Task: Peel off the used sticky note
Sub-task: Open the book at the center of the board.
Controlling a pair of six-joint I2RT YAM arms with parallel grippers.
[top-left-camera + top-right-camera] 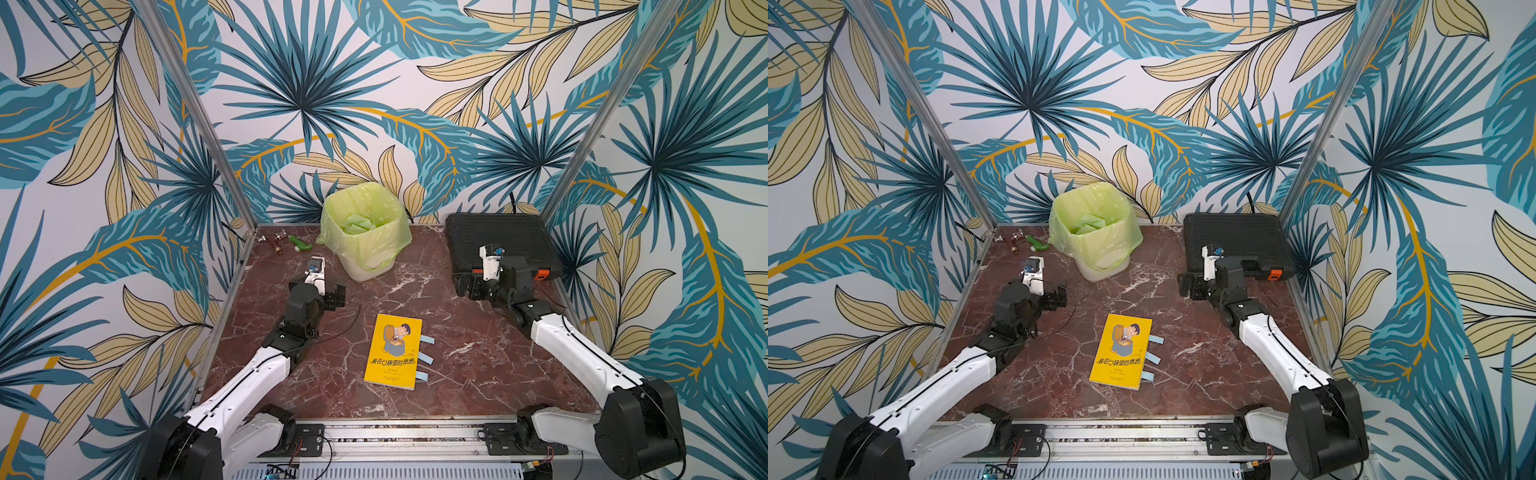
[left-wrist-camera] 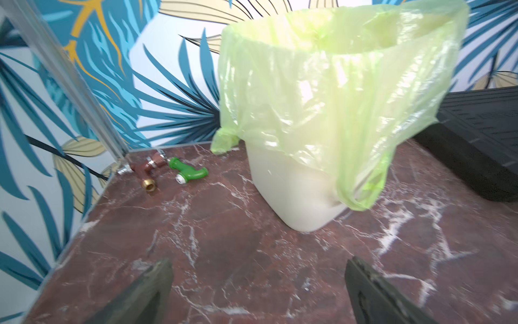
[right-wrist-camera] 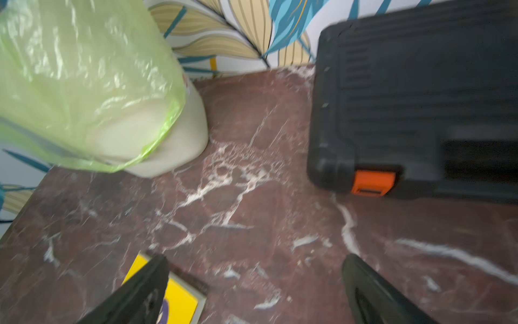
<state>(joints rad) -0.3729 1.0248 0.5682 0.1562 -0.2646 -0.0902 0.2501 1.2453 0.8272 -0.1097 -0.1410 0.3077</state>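
A yellow book (image 1: 392,351) (image 1: 1121,351) lies closed on the marble table, near the middle front. Three light blue sticky notes poke out of its right edge, at the far (image 1: 428,340), middle (image 1: 426,358) and near (image 1: 422,376) positions. I cannot tell which one is the used one. My left gripper (image 1: 338,296) (image 2: 259,263) hovers open and empty to the left, beyond the book. My right gripper (image 1: 467,286) (image 3: 255,259) is open and empty to the right, beyond the book. A corner of the book (image 3: 182,300) shows beside one of its fingers.
A white bin lined with a green bag (image 1: 370,257) (image 2: 308,182) stands at the back centre with green paper inside. A black tool case (image 1: 498,237) (image 3: 420,98) with an orange latch fills the back right. A green pipe fitting (image 2: 187,172) and brown fittings (image 2: 148,171) lie in the back left corner.
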